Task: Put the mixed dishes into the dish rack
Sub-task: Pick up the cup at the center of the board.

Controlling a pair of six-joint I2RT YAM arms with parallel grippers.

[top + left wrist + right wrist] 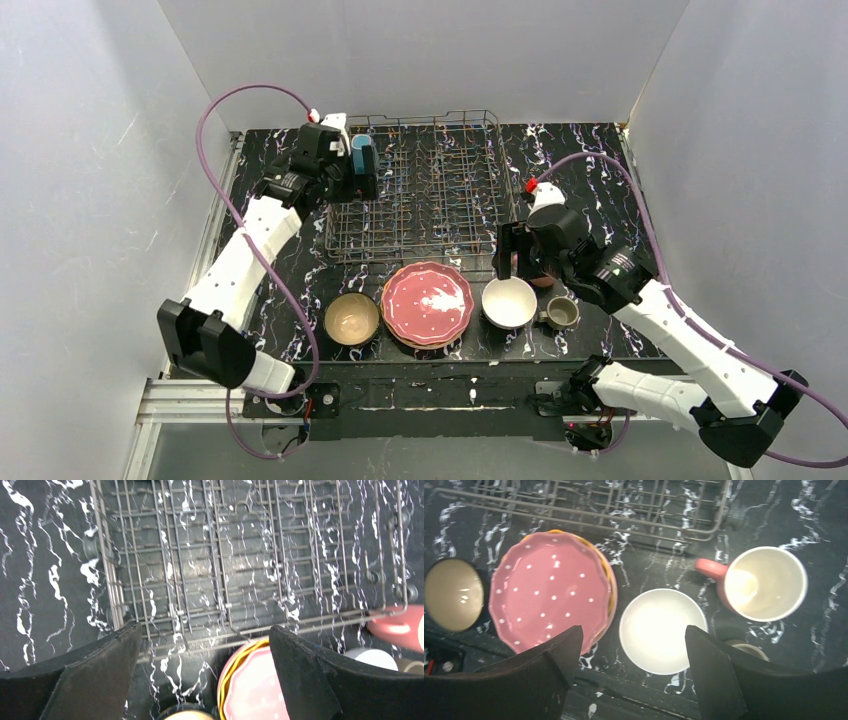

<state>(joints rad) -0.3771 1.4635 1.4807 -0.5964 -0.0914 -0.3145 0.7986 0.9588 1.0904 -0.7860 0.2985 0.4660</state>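
The wire dish rack [425, 190] stands at the back middle, and a teal mug [362, 155] is at its back-left corner. My left gripper [356, 178] hovers over the rack's left part, open and empty [205, 626]. In front of the rack stand a tan bowl [351, 318], a pink dotted plate [427, 303] stacked on an orange one [612, 587], a white bowl [508, 302] and an olive-grey mug [561, 313]. A pink mug [766, 582] stands by the rack's front-right corner. My right gripper [508, 258] is open and empty above the white bowl [663, 630].
The black marbled table [585, 160] is walled in by white panels on three sides. A metal rail runs along its near edge [440, 385]. The rack's front wire edge [589, 512] lies close behind the plates and bowls.
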